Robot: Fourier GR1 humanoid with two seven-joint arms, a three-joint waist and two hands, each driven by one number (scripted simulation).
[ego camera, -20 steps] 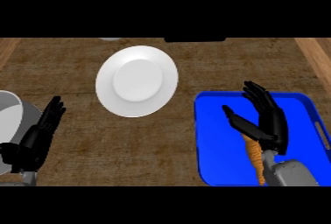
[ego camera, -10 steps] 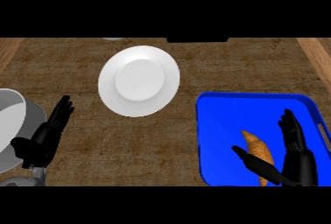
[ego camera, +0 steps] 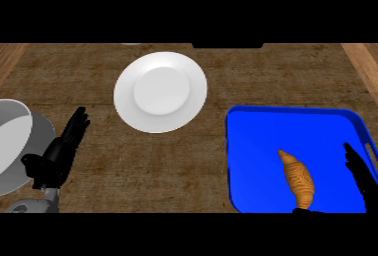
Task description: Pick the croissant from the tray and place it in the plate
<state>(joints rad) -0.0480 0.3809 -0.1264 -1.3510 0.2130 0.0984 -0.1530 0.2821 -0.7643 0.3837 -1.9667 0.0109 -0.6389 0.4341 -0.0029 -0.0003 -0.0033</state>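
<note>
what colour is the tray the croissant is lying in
Bright blue tray, seen in the head view, holding the golden-brown croissant.

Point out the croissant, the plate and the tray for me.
croissant (ego camera: 298, 179), head view, middle of its body.
plate (ego camera: 160, 91), head view, centre of its well.
tray (ego camera: 255, 150), head view, bare blue floor left of the croissant.

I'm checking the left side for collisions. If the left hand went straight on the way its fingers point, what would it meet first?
The left hand points up the view, slightly rightward. Bare counter lies ahead; the plate sits right of that line, the grey bowl left. It looks free, though height is unclear.
</note>
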